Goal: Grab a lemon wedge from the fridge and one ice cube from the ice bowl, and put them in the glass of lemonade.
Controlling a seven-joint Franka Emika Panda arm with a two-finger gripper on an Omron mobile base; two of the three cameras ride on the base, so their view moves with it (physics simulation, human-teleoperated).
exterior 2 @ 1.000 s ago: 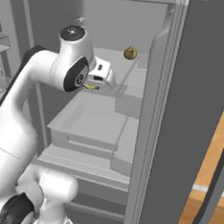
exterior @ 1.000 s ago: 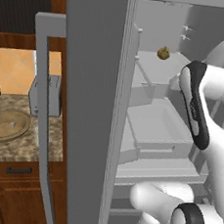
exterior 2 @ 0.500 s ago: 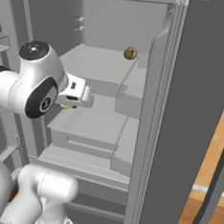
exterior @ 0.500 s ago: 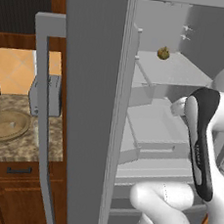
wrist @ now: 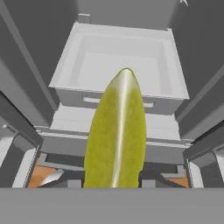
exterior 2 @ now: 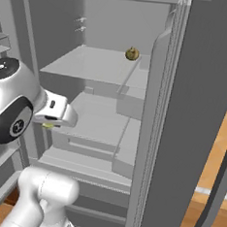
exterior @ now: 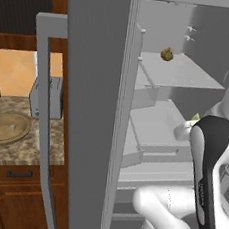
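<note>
**Op:** My gripper (exterior 2: 50, 125) is clamped on the wedge (wrist: 117, 131). In the hand view the yellow-green sliver runs up from the bottom edge through the middle of the frame, point upward, with a fridge drawer (wrist: 122, 57) behind it. In the right base view I see a speck of yellow just under the hand, at the left of the frame.

**Spotter:** So which step is that?

**Op:** I judge the wedge is picked and I'm carrying it out of the fridge (exterior: 92, 109). The ice cube isn't fetched yet.

**Spotter:** Where's the bowl?

**Op:** At the left edge of the left base view, on the counter (exterior: 12, 150), the tan bowl (exterior: 4, 128) sits beside the toaster (exterior: 47, 96). I can't make out a cube in it, and I can't point to the glass.

**Spotter:** Next move?

**Op:** Clear the open door without knocking the wedge loose, then turn toward the counter and find the glass. The brown lump (exterior 2: 132, 54) on the upper shelf stays put.
</note>
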